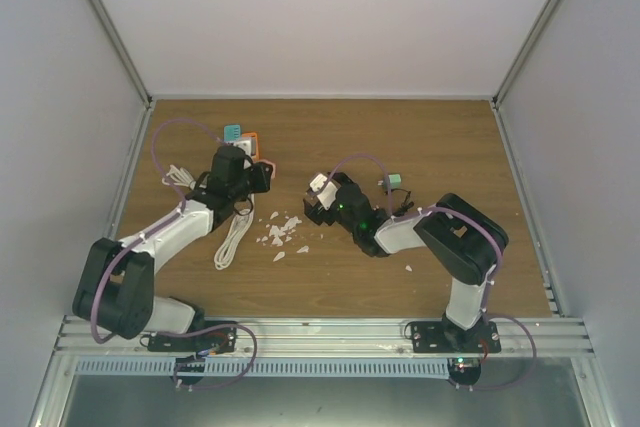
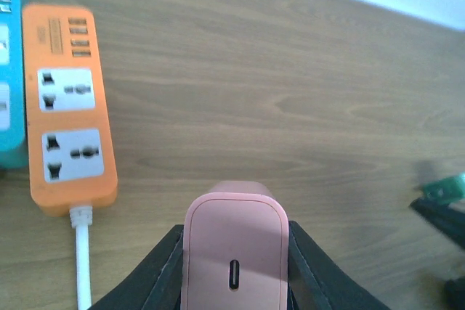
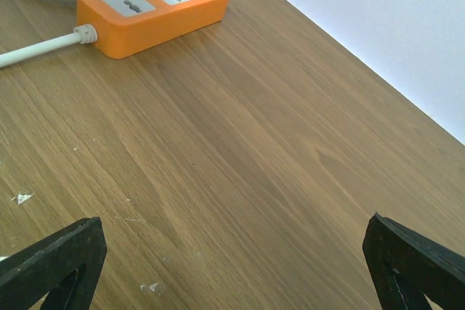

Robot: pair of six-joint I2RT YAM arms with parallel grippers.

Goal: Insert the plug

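Note:
A pink plug (image 2: pixel 234 252), a rounded block with a slot in its near face, sits clamped between the black fingers of my left gripper (image 2: pixel 234 231). It hangs above the wood, to the right of the orange power strip (image 2: pixel 69 107), whose two white sockets face up. A teal strip (image 2: pixel 9 70) lies beside it at the far left. In the top view the left gripper (image 1: pixel 232 159) is next to the orange strip (image 1: pixel 252 143). My right gripper (image 3: pixel 232 234) stands wide open over bare wood, nothing between its fingers.
A white cable (image 1: pixel 235 237) loops on the table by the left arm. White scraps (image 1: pixel 280 232) are scattered between the arms. A small green piece (image 1: pixel 395 180) lies by the right arm. The orange strip's white cord (image 3: pixel 40 47) runs toward the front.

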